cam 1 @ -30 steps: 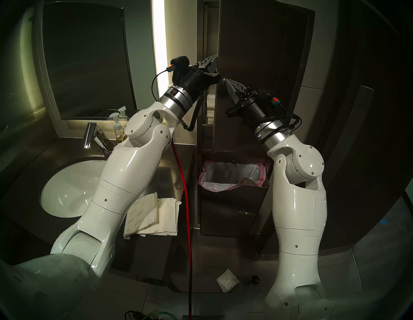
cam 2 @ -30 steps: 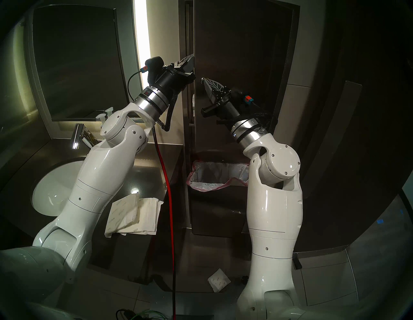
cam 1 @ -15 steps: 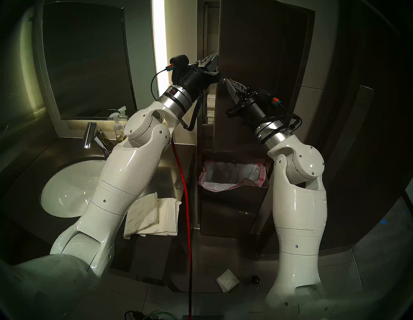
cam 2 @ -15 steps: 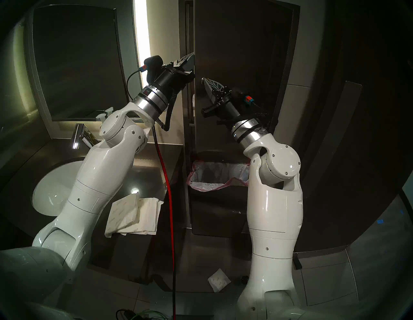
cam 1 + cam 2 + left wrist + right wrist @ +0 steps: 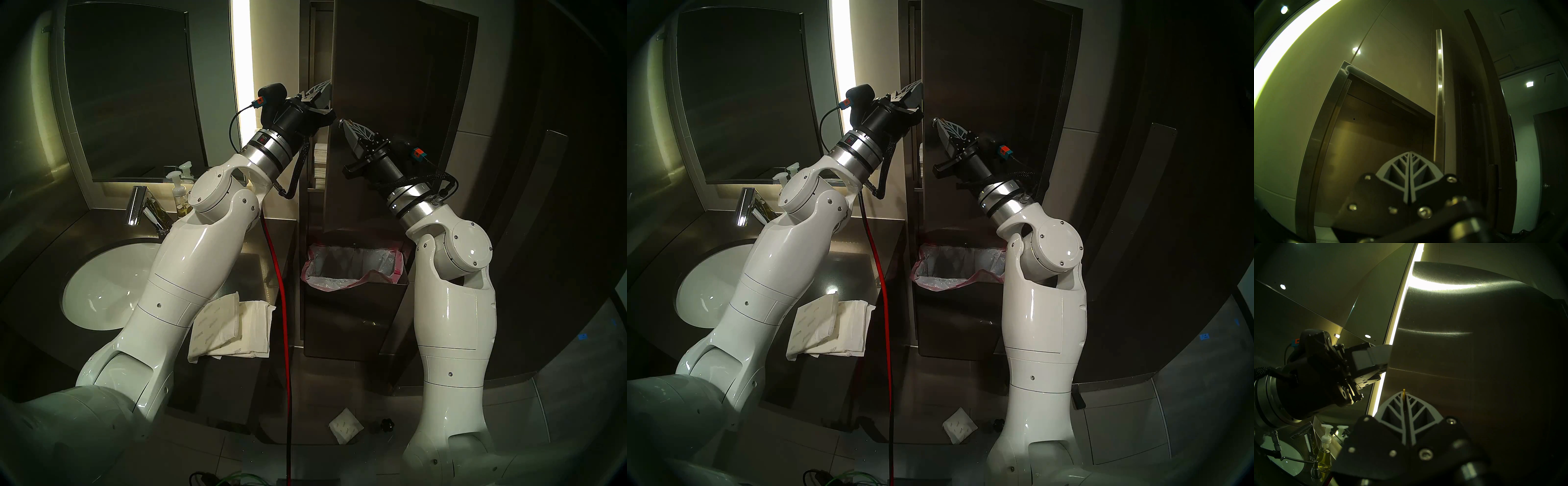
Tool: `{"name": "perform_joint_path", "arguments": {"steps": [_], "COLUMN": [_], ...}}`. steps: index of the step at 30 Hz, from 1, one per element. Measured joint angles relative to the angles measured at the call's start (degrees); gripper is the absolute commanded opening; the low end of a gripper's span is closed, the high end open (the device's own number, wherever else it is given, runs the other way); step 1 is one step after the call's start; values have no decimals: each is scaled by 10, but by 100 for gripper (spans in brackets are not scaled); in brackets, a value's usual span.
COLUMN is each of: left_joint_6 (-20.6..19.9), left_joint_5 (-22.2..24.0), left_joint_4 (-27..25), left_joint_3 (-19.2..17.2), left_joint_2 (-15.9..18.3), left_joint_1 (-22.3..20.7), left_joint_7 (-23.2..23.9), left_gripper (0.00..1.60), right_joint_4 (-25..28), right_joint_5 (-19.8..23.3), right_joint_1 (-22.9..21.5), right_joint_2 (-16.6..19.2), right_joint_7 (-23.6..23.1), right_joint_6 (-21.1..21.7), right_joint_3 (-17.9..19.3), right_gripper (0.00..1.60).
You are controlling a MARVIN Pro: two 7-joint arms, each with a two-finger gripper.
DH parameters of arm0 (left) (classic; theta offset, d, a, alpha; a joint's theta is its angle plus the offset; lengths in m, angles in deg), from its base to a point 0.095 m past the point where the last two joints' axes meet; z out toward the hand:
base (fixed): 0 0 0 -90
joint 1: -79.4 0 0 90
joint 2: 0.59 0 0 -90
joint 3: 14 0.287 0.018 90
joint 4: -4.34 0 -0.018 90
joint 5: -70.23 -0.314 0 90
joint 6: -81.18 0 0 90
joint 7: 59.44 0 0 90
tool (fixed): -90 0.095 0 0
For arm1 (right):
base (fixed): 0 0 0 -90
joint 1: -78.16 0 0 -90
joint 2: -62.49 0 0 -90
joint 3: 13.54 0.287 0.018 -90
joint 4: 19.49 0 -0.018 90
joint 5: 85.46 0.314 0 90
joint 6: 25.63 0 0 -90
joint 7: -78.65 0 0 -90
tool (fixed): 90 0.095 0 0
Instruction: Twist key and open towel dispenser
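The towel dispenser (image 5: pixel 390 101) is a tall steel wall cabinet, and its door (image 5: pixel 1474 344) stands swung partly out from the frame (image 5: pixel 1325 135). My right gripper (image 5: pixel 342 122) is at the door's front face, shut on the small amber key (image 5: pixel 1404 393), whose tip meets the door. My left gripper (image 5: pixel 326 85) is shut and empty. It reaches into the gap behind the door's free edge (image 5: pixel 1439 101), fingers (image 5: pixel 1379 353) against that edge. In the left wrist view its closed fingertips (image 5: pixel 1409 152) point into the cabinet's dark inside.
A stack of folded towels (image 5: pixel 320 163) sits inside the cabinet. Below it is a steel waste bin (image 5: pixel 353 271) with a pink-edged bag. Paper towels (image 5: pixel 234 325), a sink (image 5: pixel 101 288), faucet (image 5: pixel 139 203) and soap bottle (image 5: pixel 178 193) are on the left counter. A red cable (image 5: pixel 281 288) hangs between my arms.
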Motion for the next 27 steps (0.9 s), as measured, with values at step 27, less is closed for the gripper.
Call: {"name": "perform_joint_path", "arguments": {"steps": [27], "left_joint_6": [9], "left_joint_5": [6], "left_joint_4": [-4], "left_joint_3": [10], "left_joint_2": [-1], "left_joint_1": [-1], "left_joint_7": [9], "left_gripper": [0], "right_joint_4": [14], "right_joint_5": [8], "right_joint_1": [14], "right_joint_2": [25], "right_joint_7": [-17], "right_joint_6": [30], "right_joint_3": [25], "right_gripper": [160]}}
